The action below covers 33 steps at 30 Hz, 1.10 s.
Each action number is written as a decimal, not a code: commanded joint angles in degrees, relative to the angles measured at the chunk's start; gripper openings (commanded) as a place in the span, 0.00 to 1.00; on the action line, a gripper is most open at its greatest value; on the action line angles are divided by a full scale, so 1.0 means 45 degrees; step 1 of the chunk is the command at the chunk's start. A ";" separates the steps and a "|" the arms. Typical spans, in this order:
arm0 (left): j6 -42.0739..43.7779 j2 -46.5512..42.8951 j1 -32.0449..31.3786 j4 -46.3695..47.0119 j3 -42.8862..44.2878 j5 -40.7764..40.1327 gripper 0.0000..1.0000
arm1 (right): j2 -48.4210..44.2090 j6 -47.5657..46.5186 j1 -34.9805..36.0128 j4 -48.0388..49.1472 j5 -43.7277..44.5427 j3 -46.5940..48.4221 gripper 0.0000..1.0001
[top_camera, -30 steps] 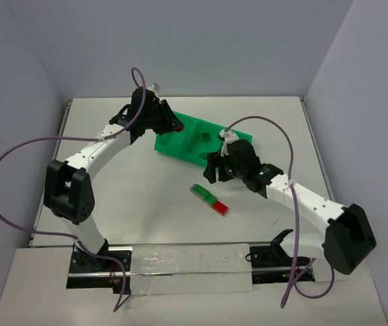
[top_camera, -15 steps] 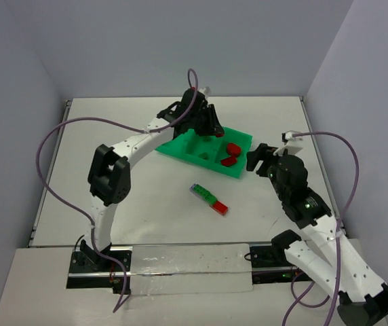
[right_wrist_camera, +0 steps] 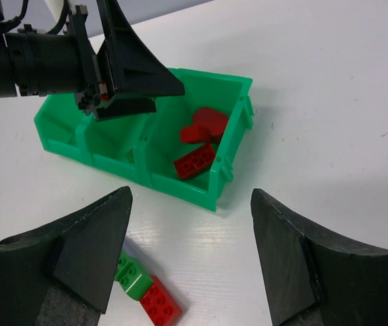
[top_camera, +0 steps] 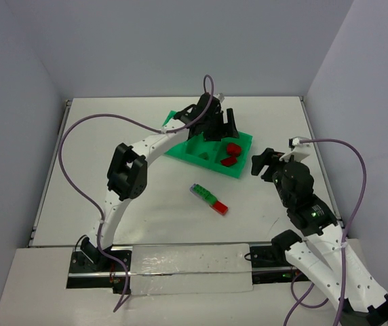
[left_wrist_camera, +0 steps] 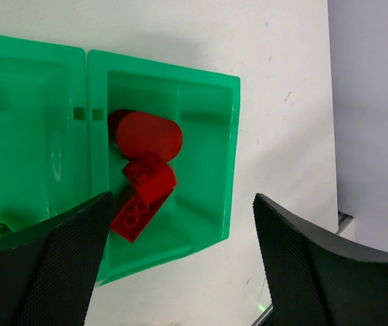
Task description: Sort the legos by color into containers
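Shifted right since earlier, left jaws hang spread over the tray's [left_wrist_camera: 231,156] red legos [left_wrist_camera: 150,183]; spread right jaws next need the centre stack [top_camera: 209,198].

Light: bright, even and diffuse over the white tabletop [top_camera: 112,136].
Shadows: soft and faint, a pale one along the green tray [left_wrist_camera: 231,136].
Glare: slight sheen on the tray's plastic walls.
Focus: the top view is crisp; the gripper fingers [left_wrist_camera: 302,272] are dark and soft-edged in both wrist views.
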 commanded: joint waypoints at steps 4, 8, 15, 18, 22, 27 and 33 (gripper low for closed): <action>0.0397 -0.1566 -0.0153 -0.0251 0.0040 -0.0433 0.91 | 0.0297 -0.0378 -0.0024 0.0129 -0.0437 -0.0087 0.78; 0.0360 -0.3885 -0.0088 -0.0249 -0.1616 -0.1723 0.91 | 0.1182 -0.1224 0.0011 0.0377 -0.2560 -0.0113 0.77; -0.0632 -0.9193 0.1121 0.0567 -0.7040 -0.4487 0.91 | 0.4444 -0.1717 0.2732 0.0707 -0.3295 -0.0036 0.77; -0.0932 -1.0554 0.1742 0.0814 -0.8371 -0.4752 0.91 | 0.6030 -0.1877 0.3696 0.0530 -0.3496 0.0340 0.78; -0.0919 -1.1979 0.2480 0.0829 -0.9518 -0.4937 0.89 | 0.8156 -0.2050 0.4215 0.0618 -0.3796 0.0713 0.80; -0.0947 -1.1844 0.2640 0.0372 -0.9509 -0.4853 0.88 | 0.9808 -0.2770 0.4330 0.1065 -0.4131 0.1141 0.81; -0.1092 -1.1776 0.2629 0.0736 -0.9904 -0.4404 0.87 | 1.1073 -0.3203 0.4529 0.1007 -0.4517 0.1966 0.79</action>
